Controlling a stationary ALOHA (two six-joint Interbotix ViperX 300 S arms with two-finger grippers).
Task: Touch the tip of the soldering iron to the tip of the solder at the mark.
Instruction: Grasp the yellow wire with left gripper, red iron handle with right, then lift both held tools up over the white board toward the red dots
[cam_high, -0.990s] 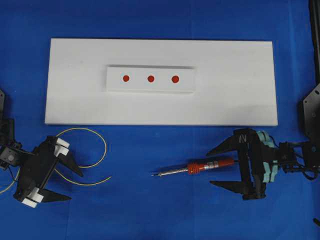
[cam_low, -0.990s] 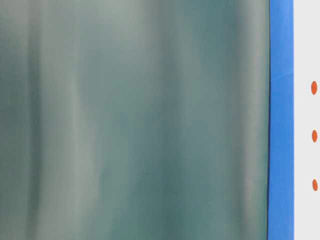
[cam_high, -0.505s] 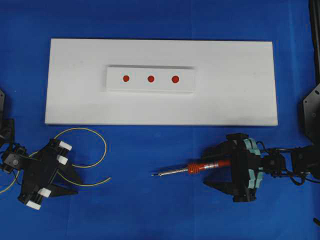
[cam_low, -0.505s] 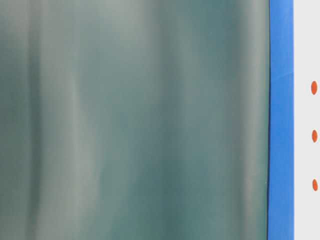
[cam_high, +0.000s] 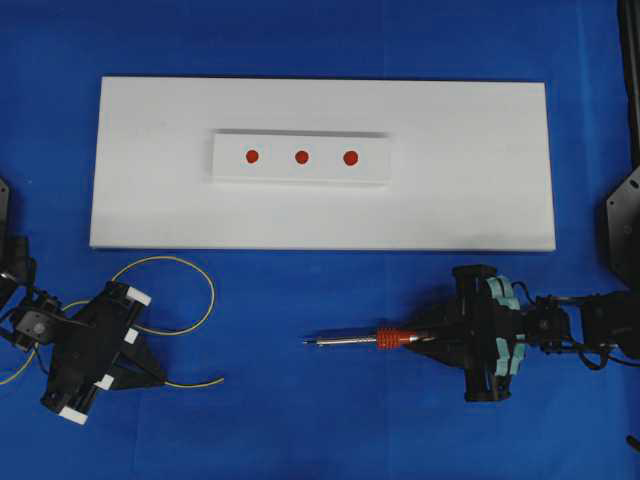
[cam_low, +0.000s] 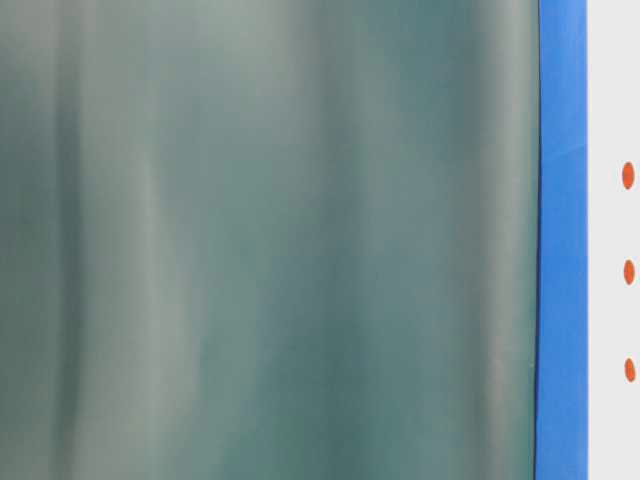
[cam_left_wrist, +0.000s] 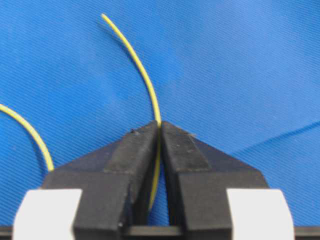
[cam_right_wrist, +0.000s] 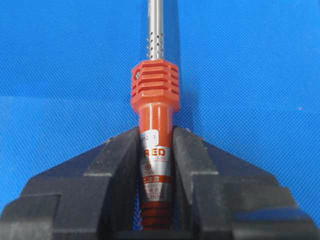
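The left pincer (cam_left_wrist: 160, 131) is clenching the solder (cam_left_wrist: 137, 65) near its free end, the right pincer (cam_right_wrist: 156, 137) gripping the soldering iron (cam_right_wrist: 155, 107) handle, leaving both tips free to meet.

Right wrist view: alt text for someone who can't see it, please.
The right gripper is shut on the soldering iron, jaws pressing either side of its red-orange handle. The metal shaft runs straight up out of frame over the blue cloth; its tip is not visible.

Lab bench: blue cloth (cam_high: 320, 40), white marked board (cam_high: 470, 170).
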